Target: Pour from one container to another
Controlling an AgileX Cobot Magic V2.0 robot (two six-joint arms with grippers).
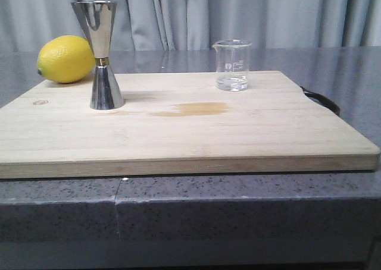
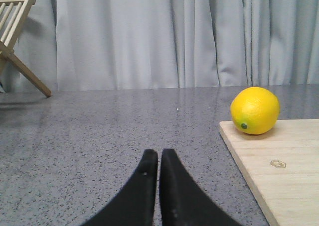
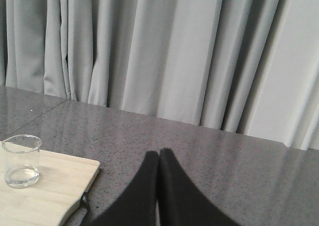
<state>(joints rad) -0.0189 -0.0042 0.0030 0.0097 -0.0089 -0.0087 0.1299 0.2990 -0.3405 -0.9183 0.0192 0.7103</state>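
A small clear glass beaker (image 1: 232,65) with a little clear liquid stands upright on the far right part of the wooden board (image 1: 196,133); the right wrist view also shows the beaker (image 3: 21,161). The tall steel hourglass jigger (image 1: 102,55) with a brass waist band stands upright on the board's left side. Neither gripper shows in the front view. My left gripper (image 2: 159,154) is shut and empty over the grey counter, left of the board. Shut and empty too, my right gripper (image 3: 159,154) hangs over the counter to the right of the board.
A yellow lemon (image 1: 65,59) lies at the board's far left corner, just behind the jigger; the left wrist view shows the lemon (image 2: 254,110) too. A brownish stain (image 1: 193,109) marks the board's middle. A black strap (image 1: 321,99) hangs off its right edge. A wooden rack (image 2: 17,37) stands far left. Grey curtains close the back.
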